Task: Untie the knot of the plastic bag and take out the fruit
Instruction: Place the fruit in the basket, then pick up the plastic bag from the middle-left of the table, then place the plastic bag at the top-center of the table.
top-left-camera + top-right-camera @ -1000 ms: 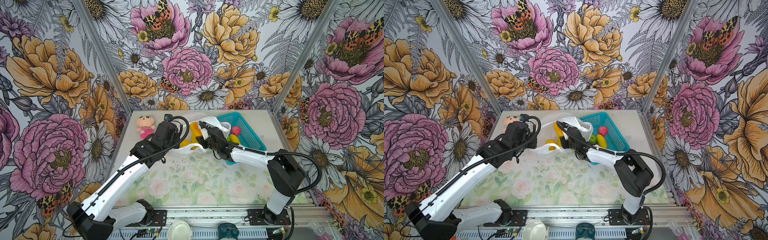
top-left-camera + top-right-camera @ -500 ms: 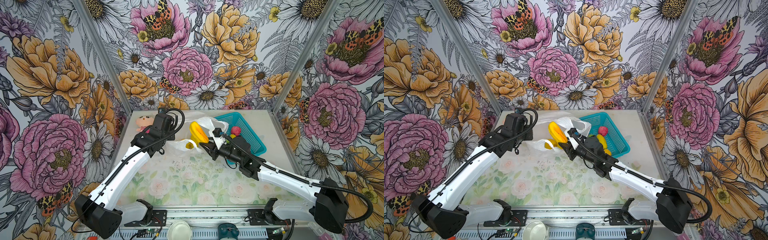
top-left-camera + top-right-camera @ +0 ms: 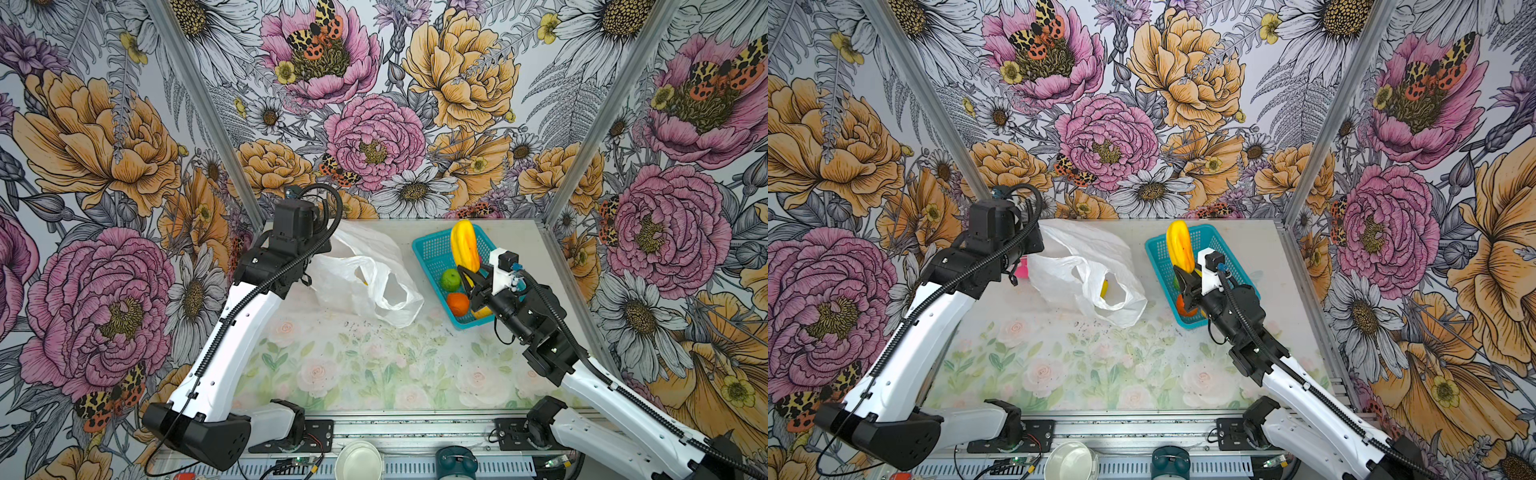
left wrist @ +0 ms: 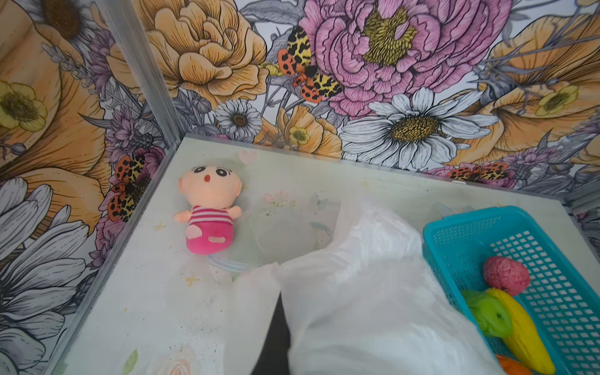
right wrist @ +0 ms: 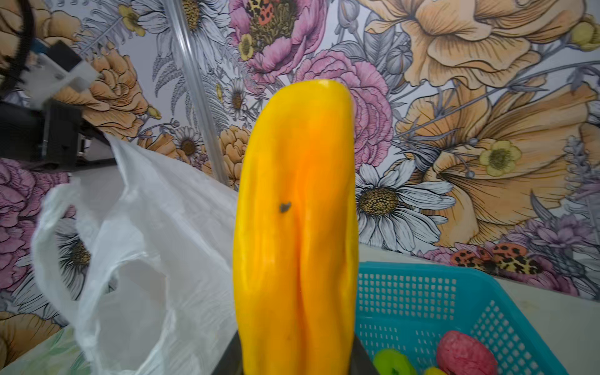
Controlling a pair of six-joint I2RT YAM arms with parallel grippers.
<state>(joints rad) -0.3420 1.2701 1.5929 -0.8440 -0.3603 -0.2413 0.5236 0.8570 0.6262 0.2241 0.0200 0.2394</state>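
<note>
The white plastic bag [image 3: 365, 274] hangs from my left gripper over the table, its mouth gaping and its loop handles loose; no knot shows. My left gripper [image 3: 308, 276] is shut on the bag's left edge, and film drapes over the jaws [image 4: 276, 350]. My right gripper [image 3: 470, 279] is shut on a long yellow fruit [image 3: 465, 247], held upright over the teal basket [image 3: 432, 253]. It stands in the middle of the right wrist view [image 5: 295, 227]. A green fruit [image 3: 451, 279] and an orange one [image 3: 458, 303] lie in the basket, with a pink-red ball [image 4: 506, 275]. A yellow piece [image 3: 1104, 288] shows inside the bag.
A pink plush doll [image 4: 207, 211] lies in the back left corner next to a clear round lid [image 4: 279, 233]. Floral walls close in three sides. A white cup [image 3: 358, 459] and a teal knob [image 3: 456, 463] sit on the front rail.
My right gripper has carried the yellow fruit from the bag's mouth rightward to above the basket. The left gripper has drawn the bag back and left, and the bag has slumped open.
</note>
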